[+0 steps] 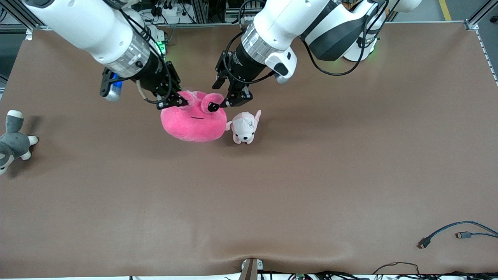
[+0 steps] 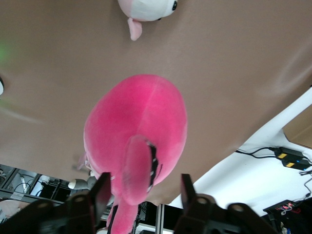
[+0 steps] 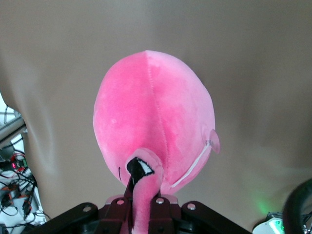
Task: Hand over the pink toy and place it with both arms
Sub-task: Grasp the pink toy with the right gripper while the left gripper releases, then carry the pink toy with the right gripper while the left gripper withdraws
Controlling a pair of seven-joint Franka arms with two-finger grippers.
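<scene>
The pink toy (image 1: 194, 124) hangs by one bulging eye from my right gripper (image 1: 183, 102), which is shut on that eye. In the right wrist view the toy's round body (image 3: 151, 107) hangs below the closed gripper (image 3: 144, 204), which pinches the eye stalk. My left gripper (image 1: 218, 105) is open at the toy's other eye. In the left wrist view that eye sits between the spread fingers (image 2: 102, 187) of the gripper (image 2: 145, 187), with a gap on one side, and the toy's body (image 2: 141, 117) hangs below.
A small pale pink-and-white puppy plush (image 1: 244, 127) lies on the brown table right beside the toy, toward the left arm's end; it also shows in the left wrist view (image 2: 146, 7). A grey-and-white plush (image 1: 13, 142) lies at the right arm's end. Cables (image 1: 447, 233) lie near the front corner.
</scene>
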